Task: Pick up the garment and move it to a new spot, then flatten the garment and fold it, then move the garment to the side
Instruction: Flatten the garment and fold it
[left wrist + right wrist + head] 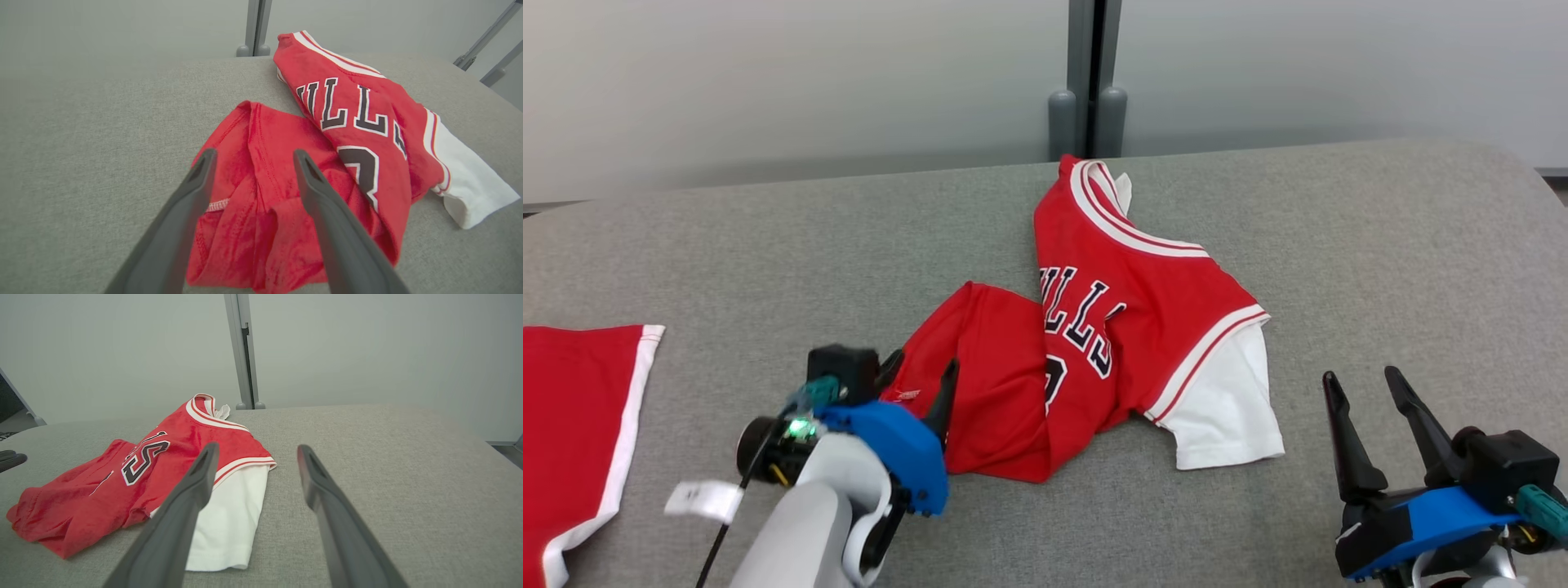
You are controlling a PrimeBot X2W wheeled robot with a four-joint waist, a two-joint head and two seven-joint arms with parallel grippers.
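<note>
The jersey (1111, 327) lies crumpled mid-table (1380, 245), so I hold my left gripper (923, 361) spread wide over its bunched near-left hem, ready to bite; my right gripper (1361, 376), equally wide and empty, waits apart from the white sleeve (1225, 400)

Head cam high, facing fwd/down over table (1339, 245), L wrist cam close on jersey (265, 204), R wrist cam low, near right, all share jersey.

A test lab is suggested by a grey fabric-covered table (1380, 245), with pale partition panels (768, 82) and a metal post (1088, 49) behind it.
</note>
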